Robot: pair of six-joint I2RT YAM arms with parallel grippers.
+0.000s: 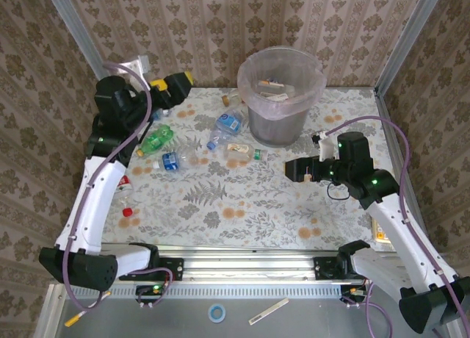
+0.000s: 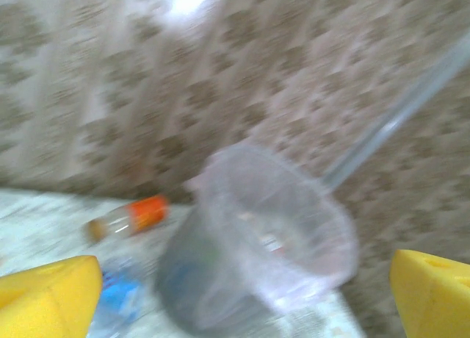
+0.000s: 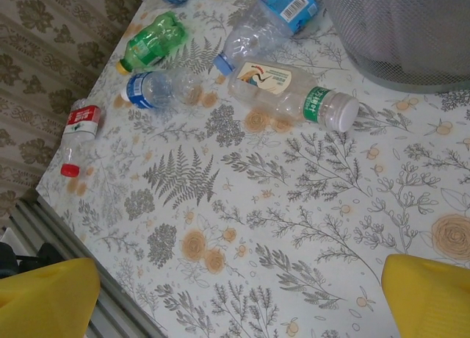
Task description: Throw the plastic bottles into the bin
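The grey bin [image 1: 277, 125], lined with a translucent bag, stands at the back of the table with a few bottles inside. Loose bottles lie to its left: a green one [image 1: 156, 139], a blue-banded one [image 1: 170, 162], a blue-labelled one [image 1: 226, 123], a white-capped one [image 1: 242, 151] and an orange-labelled one [image 1: 231, 98]. My left gripper [image 1: 174, 82] hangs open and empty at the back left, facing the bin [image 2: 264, 242] in a blurred view. Right of the bottles, my right gripper [image 1: 292, 169] is open over bare table [image 3: 239, 294], with the white-capped bottle [image 3: 294, 95] ahead of it.
A red-labelled bottle [image 1: 123, 182] lies by the left table edge, where the left arm partly hides it, and a red cap [image 1: 126, 211] sits on it. Patterned walls close in the back and both sides. A metal rail [image 1: 242, 250] runs along the near edge.
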